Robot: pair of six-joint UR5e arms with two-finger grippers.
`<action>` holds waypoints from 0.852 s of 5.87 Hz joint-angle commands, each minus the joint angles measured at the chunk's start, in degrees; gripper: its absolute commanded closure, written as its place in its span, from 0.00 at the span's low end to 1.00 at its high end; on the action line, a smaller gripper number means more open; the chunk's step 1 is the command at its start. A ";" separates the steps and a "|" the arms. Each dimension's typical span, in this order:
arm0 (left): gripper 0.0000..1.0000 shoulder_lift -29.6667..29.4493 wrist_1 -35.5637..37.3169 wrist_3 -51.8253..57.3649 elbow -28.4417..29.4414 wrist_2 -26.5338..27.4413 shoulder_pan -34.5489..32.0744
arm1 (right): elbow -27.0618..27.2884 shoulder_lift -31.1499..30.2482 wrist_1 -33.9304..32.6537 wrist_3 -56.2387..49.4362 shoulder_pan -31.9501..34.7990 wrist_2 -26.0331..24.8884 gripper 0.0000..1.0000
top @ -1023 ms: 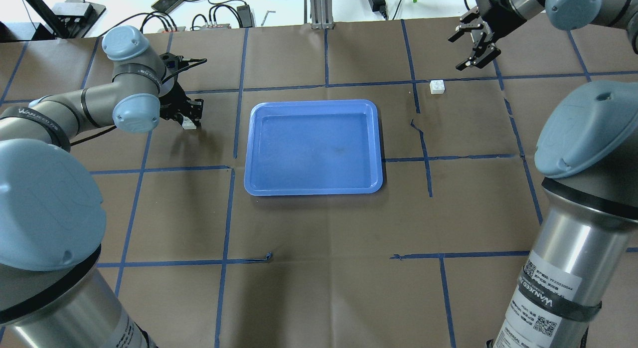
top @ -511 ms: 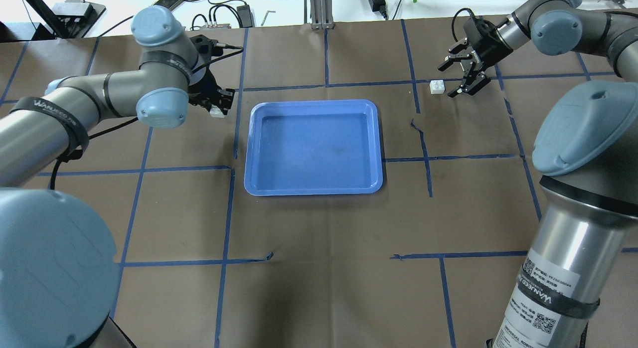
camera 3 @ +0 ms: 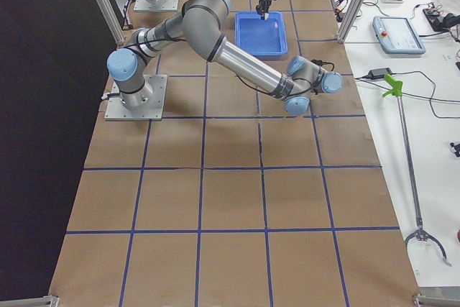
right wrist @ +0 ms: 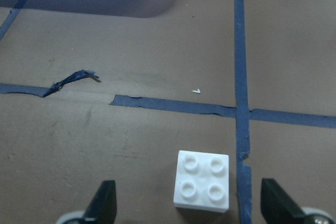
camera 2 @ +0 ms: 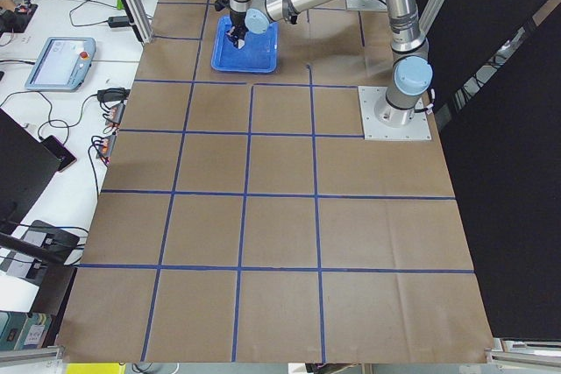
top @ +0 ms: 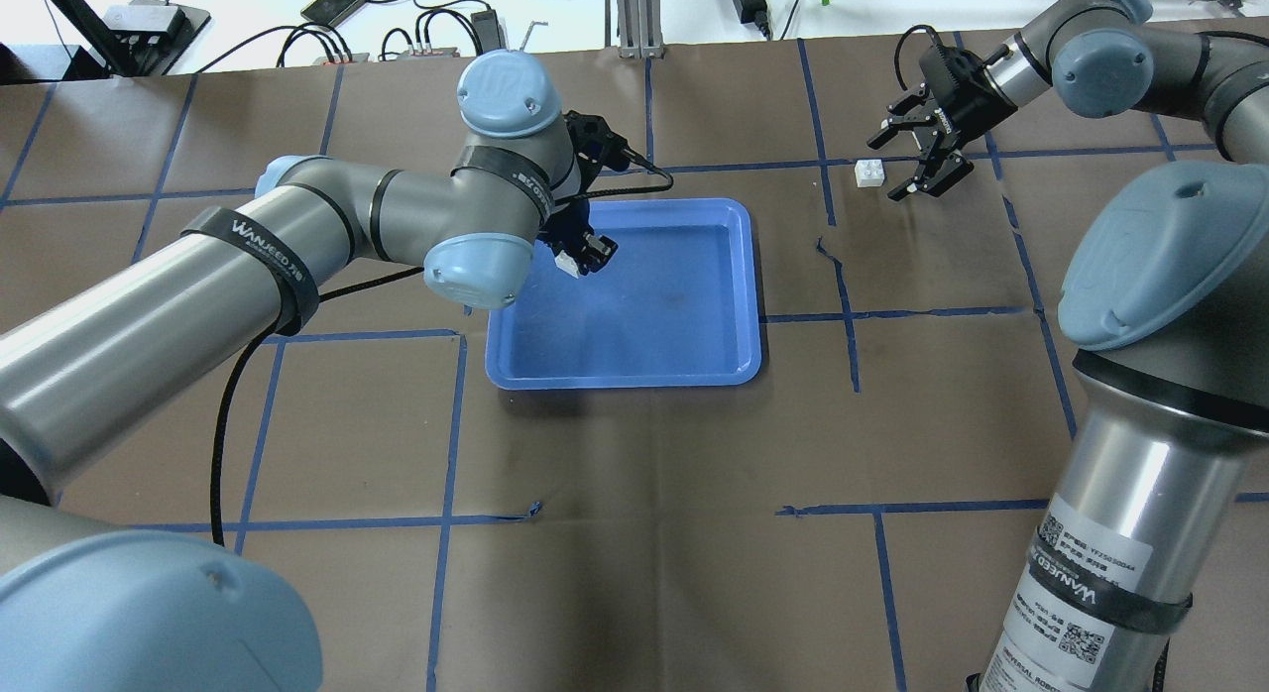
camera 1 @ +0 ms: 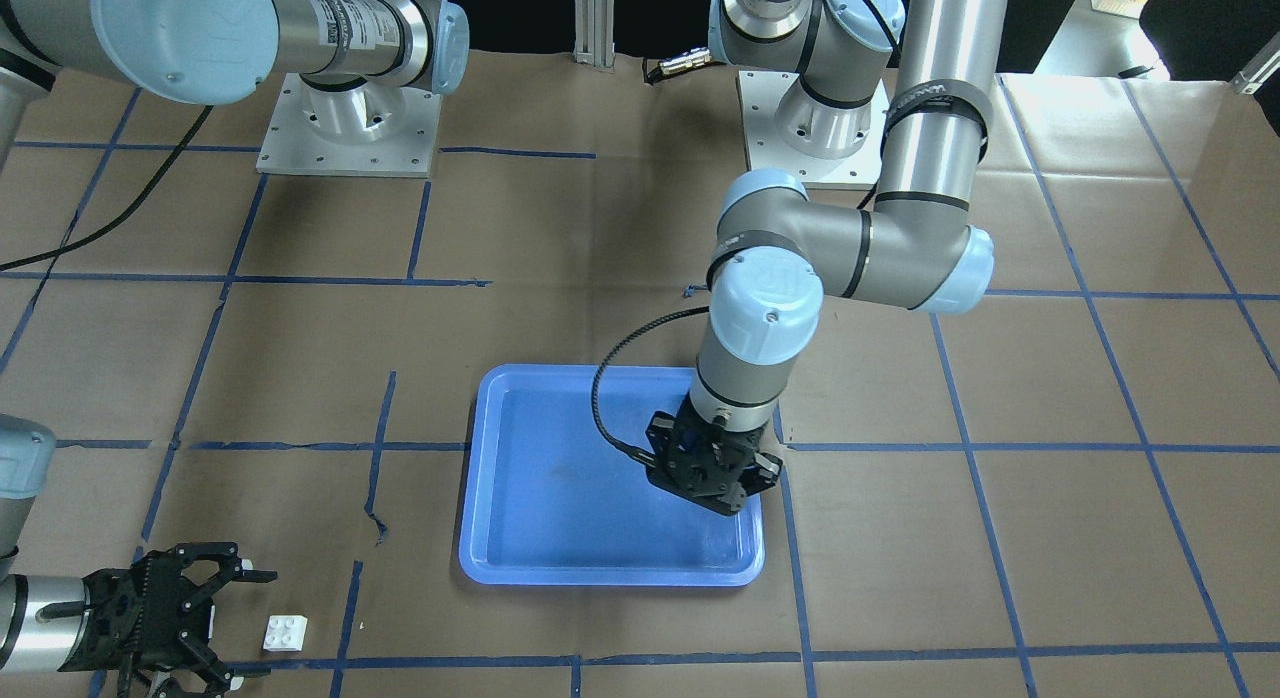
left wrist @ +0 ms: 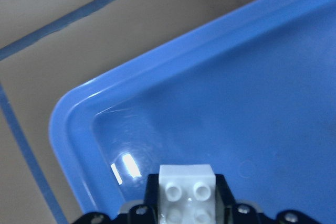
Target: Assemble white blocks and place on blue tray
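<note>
My left gripper (top: pixel 585 254) is shut on one white block (top: pixel 568 264) and holds it over the far left corner of the blue tray (top: pixel 625 378). The left wrist view shows this block (left wrist: pixel 187 192) studs up between the jaws, above the tray's floor (left wrist: pixel 252 103). The other white block (top: pixel 869 173) sits on the table, right of the tray near a tape line. My right gripper (top: pixel 895 165) is open, low, right beside it. In the right wrist view the block (right wrist: pixel 202 180) lies between the spread fingers (right wrist: pixel 103 203), untouched.
The brown paper table has blue tape lines, with a torn tape end (right wrist: pixel 73 80) between the tray and the loose block. In the front view the tray (camera 1: pixel 610 576) is central and the right gripper (camera 1: pixel 258 623) with the loose block (camera 1: pixel 285 633) is near the table edge.
My left arm swung right with its white block, from left of the tray to over the tray's far left corner. My right gripper came down beside the loose block, staying open.
</note>
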 commanded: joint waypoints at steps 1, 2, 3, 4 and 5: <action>0.82 -0.82 -0.02 24.96 -0.37 -0.05 -1.02 | 0.02 0.14 -0.24 -0.08 0.03 -0.02 0.21; 0.82 -1.08 -0.02 36.39 -0.80 -0.22 -1.19 | 0.02 0.05 -0.33 -0.17 0.03 -0.02 0.38; 0.81 -1.08 0.07 41.72 -1.68 -0.40 -1.19 | -0.07 -0.03 -0.41 -0.17 0.03 -0.10 0.53; 0.80 -1.95 0.25 42.21 -1.86 -0.75 -1.28 | -0.07 -0.04 -0.42 -0.17 0.03 -0.10 0.62; 0.80 -2.14 0.60 42.22 -2.82 -1.10 -2.07 | -0.16 -0.12 -0.42 -0.17 0.03 -0.10 0.69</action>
